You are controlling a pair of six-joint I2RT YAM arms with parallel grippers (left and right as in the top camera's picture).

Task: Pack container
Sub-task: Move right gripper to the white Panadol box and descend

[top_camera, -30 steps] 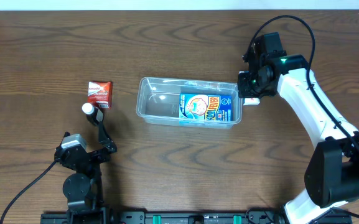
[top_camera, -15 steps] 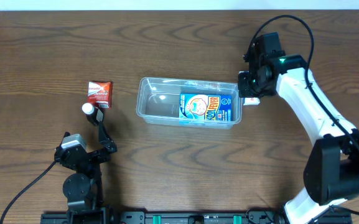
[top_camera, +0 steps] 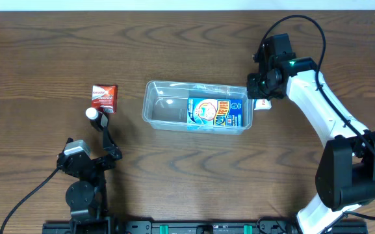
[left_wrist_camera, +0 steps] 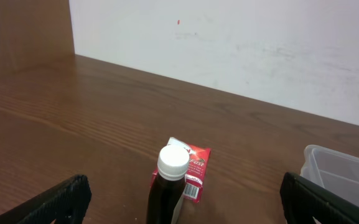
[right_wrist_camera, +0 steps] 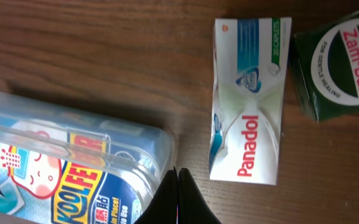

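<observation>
— Dark wood-grain table, white wall behind. Container [top_camera: 164, 109] sits mid-table, a clear tub. One blue box [top_camera: 216, 112] lies flat in its right half; the left half is bare.

— Arms?

— Right gripper [right_wrist_camera: 178, 177] hangs at the tub's right end, fingers pressed together, holding nothing. Left gripper [left_wrist_camera: 188, 196] is low on the left side, fingers spread wide. A dark white-capped bottle [left_wrist_camera: 170, 183] stands ahead between them, a red pack [left_wrist_camera: 196, 167] just behind it.

— What could go wrong?

— The white box [right_wrist_camera: 247, 99] lies just beside the tub's corner, and the green box [right_wrist_camera: 338, 62] is touching or nearly touching its far side. Both flanks are tight. My guess is that a finger coming down on the tub side catches the rim and shoves the container, or one on the other side knocks the green box away. The white box is already creased across its middle, so a hard squeeze could crush it. The fingers would also need to part first; shut like this, they'd only push it.

— Any writing?

— White box: "Panadol" in red. Green box: "Zam-Buk", with a small line below starting "FOR GENTLE". Blue box: "KOOLFEVER", with "FOR SUDDE…" cut off above it. The red pack's print is too small to be sure of.
</observation>
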